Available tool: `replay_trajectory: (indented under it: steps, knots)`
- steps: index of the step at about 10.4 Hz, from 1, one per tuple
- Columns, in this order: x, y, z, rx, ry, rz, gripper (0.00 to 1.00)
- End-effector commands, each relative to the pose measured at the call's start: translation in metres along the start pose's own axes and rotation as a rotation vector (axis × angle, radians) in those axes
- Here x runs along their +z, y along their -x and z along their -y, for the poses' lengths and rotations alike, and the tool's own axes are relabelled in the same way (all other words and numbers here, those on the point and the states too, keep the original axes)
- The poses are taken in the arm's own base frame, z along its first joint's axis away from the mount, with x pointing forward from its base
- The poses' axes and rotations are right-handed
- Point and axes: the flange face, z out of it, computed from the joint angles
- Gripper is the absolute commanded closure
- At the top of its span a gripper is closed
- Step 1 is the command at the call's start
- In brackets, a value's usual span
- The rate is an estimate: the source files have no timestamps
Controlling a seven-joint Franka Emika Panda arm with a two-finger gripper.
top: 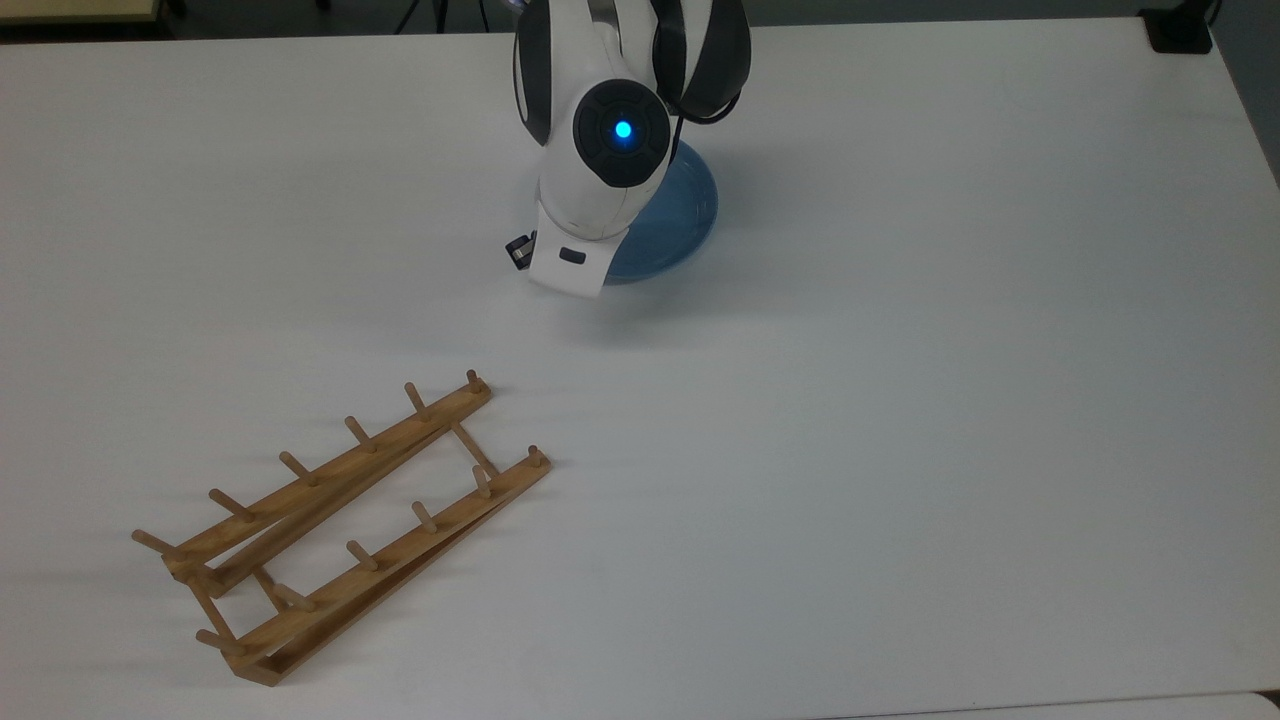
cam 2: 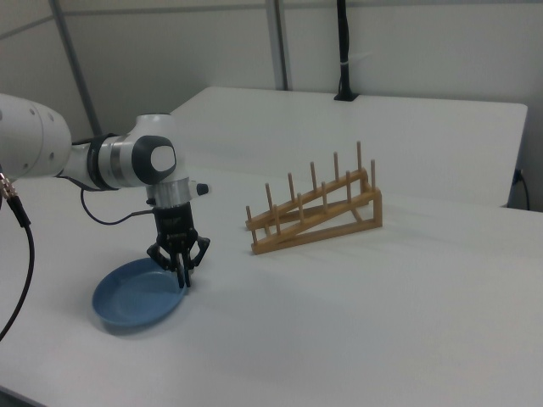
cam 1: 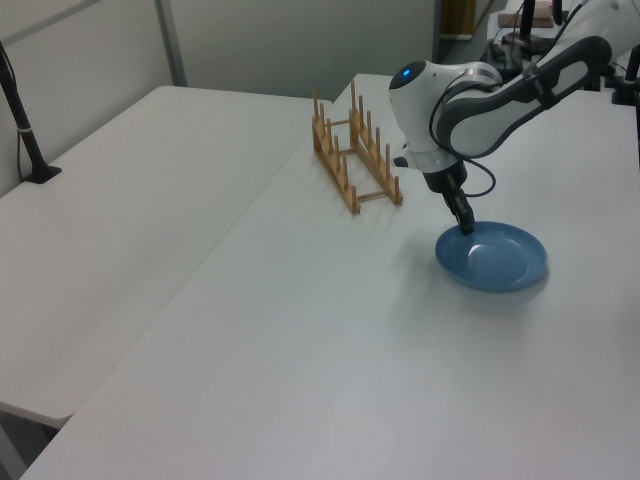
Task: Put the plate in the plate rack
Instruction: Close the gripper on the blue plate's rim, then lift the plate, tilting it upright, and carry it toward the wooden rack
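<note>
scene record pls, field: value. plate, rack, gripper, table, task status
plate: light blue, flat on the table, apart from the rack
plate rack: wooden, two rails with upright pegs, no plate in it
gripper: pointing down at the plate's rim on the side nearer the rack; fingers close together at the rim, grasp not confirmable
table: white
task status: plate not yet lifted, not yet in the rack

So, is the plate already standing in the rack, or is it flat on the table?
Flat on the table. The plate lies apart from the rack, with the pincer at its rim.
</note>
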Motion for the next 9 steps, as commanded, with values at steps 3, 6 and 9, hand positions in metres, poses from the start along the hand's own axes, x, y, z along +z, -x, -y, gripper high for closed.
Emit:
replay_trajectory:
  steps: [3,6,9]
  knots:
    - [-0.052,0.007,-0.039,0.055,0.041,-0.123,1.0]
    - [-0.122,0.028,-0.078,0.147,0.068,-0.253,1.0]
    - [-0.19,0.068,-0.108,0.233,0.118,-0.379,1.0]
